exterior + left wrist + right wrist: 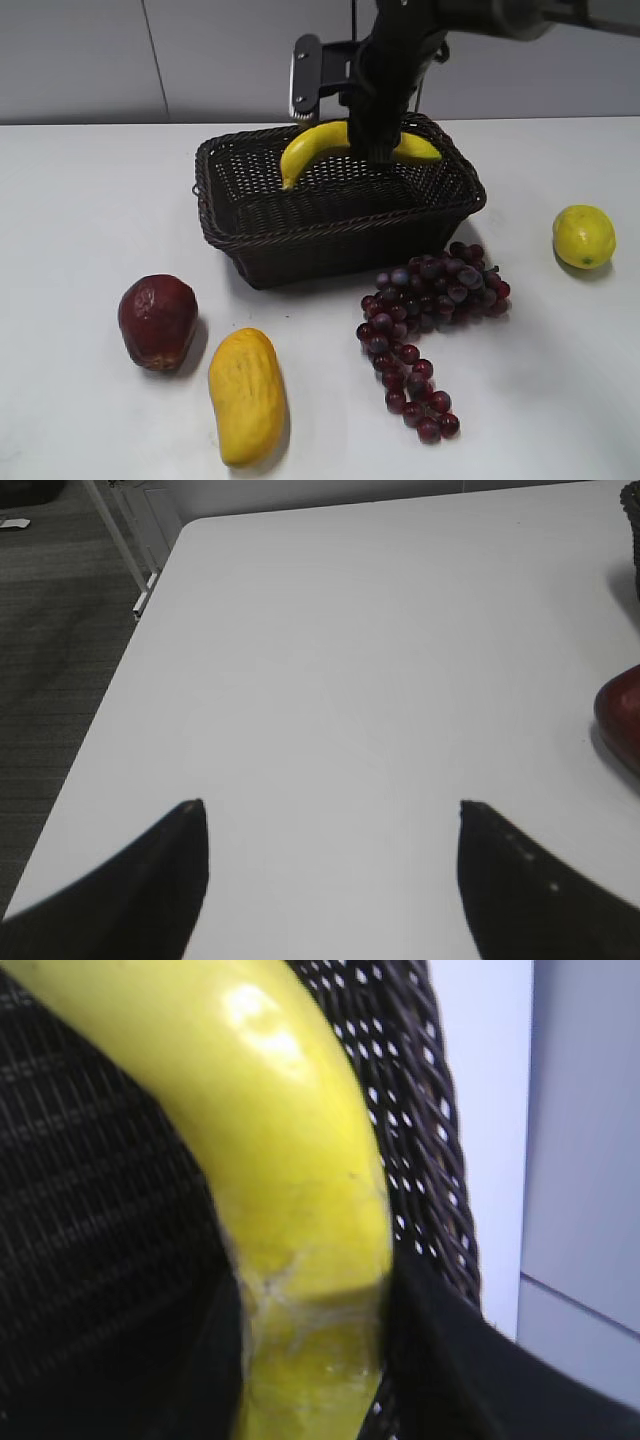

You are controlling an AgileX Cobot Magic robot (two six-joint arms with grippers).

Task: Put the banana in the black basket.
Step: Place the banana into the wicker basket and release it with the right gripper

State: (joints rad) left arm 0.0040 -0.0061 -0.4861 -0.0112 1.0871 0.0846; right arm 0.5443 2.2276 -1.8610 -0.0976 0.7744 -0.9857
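The banana point(312, 146) is long, curved and yellow, held over the back part of the black basket point(340, 225), a dark woven wicker box at the table's middle. My right gripper point(378, 150) comes down from above and is shut on the banana's middle. In the right wrist view the banana point(290, 1160) fills the frame between the two dark fingers point(315, 1360), with the basket's weave point(100, 1210) behind it. My left gripper point(330, 810) is open and empty over bare white table; it does not show in the exterior view.
A yellow-orange mango-like fruit point(247, 395) and a dark red fruit point(157, 320) lie front left of the basket; the red fruit also shows at the left wrist view's right edge point(620, 715). Purple grapes point(430, 310) lie front right, a lemon point(583, 236) far right. The table's left edge point(130, 680) is near.
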